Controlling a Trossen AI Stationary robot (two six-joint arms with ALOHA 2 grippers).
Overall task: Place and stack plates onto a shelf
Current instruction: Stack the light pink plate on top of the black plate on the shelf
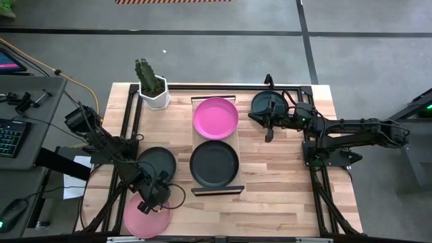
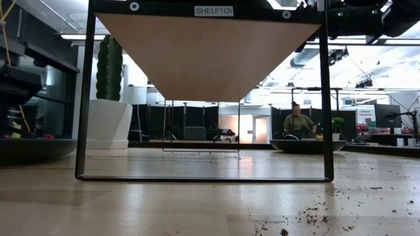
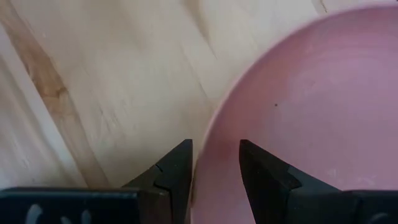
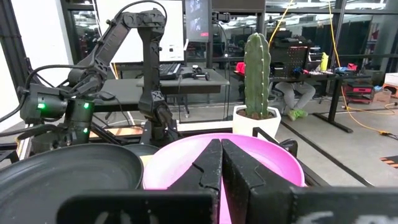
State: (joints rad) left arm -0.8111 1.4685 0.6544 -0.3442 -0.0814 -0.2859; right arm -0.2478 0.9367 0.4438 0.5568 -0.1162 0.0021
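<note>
Shelf (image 1: 192,128): we see a pink plate (image 1: 215,118) on its far half and a dark plate (image 1: 214,164) on its near half, side by side; neither is stacked yet.
Left gripper (image 1: 147,206): at the near-left table edge, over a second pink plate (image 1: 145,219); fingers (image 3: 174,174) narrowly apart, straddling that plate's rim, one inside and one outside; whether they already pinch it we cannot tell.
Key relation: the shelf lies up and to the right of this plate; another dark plate (image 1: 156,164) sits between them.
Right gripper (image 1: 268,137): fingers together, empty, beside a dark plate (image 1: 267,103) at the far right.
Nearer arm: we judge the left.
</note>
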